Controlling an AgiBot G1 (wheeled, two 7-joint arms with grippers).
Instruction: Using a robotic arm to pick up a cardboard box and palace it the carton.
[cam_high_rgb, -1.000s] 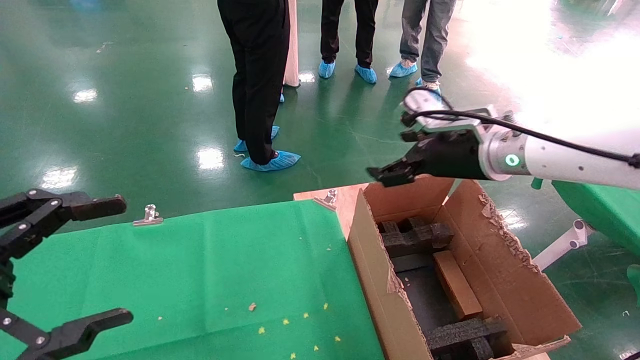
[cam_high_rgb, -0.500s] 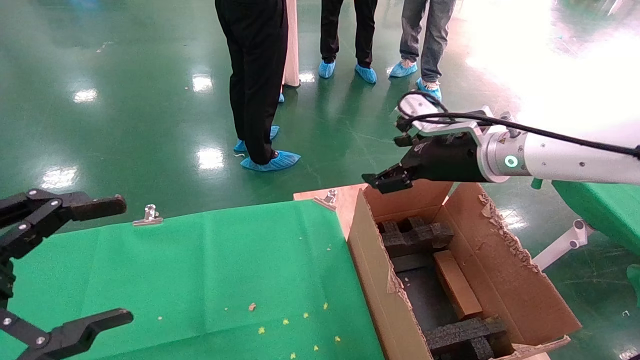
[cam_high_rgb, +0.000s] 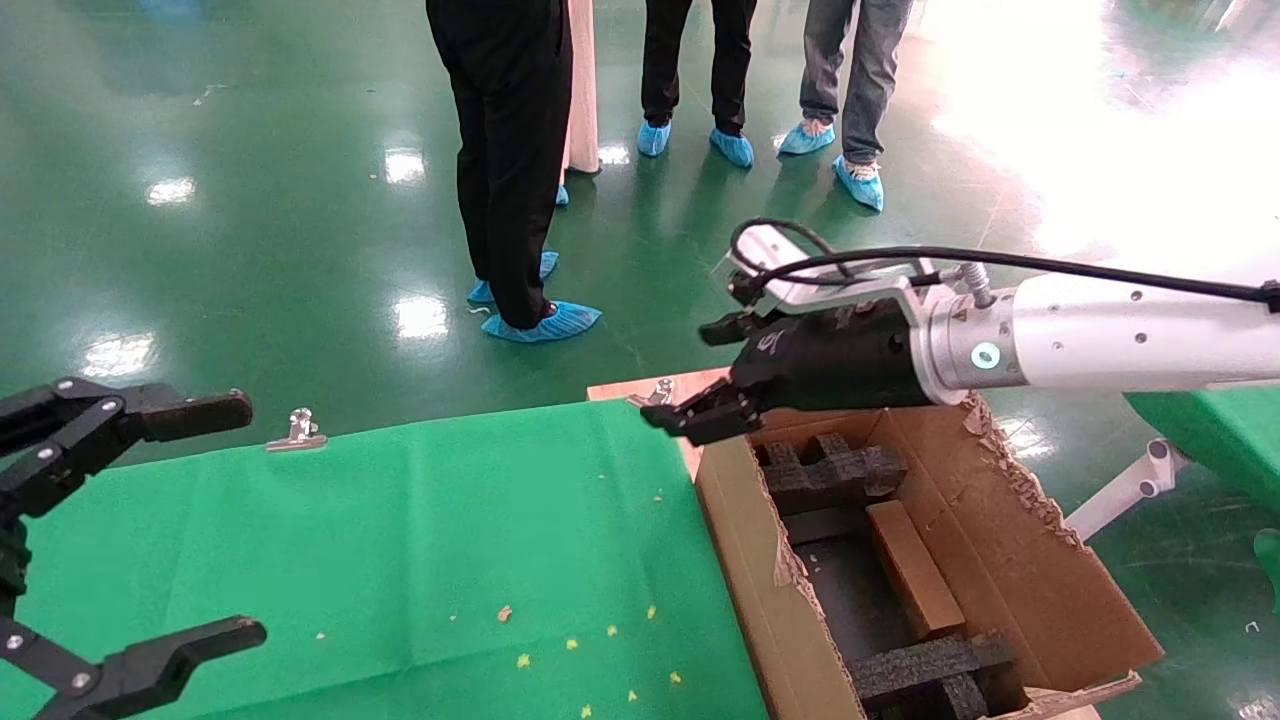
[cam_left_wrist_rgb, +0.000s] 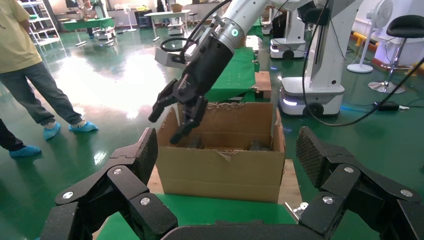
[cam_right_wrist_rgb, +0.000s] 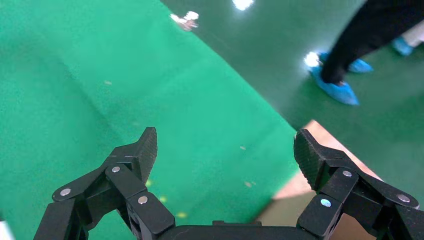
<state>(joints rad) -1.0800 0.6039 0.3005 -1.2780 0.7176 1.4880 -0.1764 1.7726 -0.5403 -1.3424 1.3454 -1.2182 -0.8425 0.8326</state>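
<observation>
While hanging at the table's near left edge: left gripper (cam_high_rgb: 120, 530), fingers spread wide, holding nothing.
Right gripper (cam_high_rgb: 700, 415): hovering empty over the carton's (cam_high_rgb: 745, 560) far left corner, fingers parted.
Cardboard box (cam_high_rgb: 912, 570): lying inside the carton, between foam blocks (cam_high_rgb: 835, 470).

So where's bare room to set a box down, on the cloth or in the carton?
The green cloth is bare between the left gripper and the carton, apart from small crumbs. Inside the carton it is crowded: foam blocks at both ends, the cardboard box along one side, leaving a dark floor strip beside it.
</observation>
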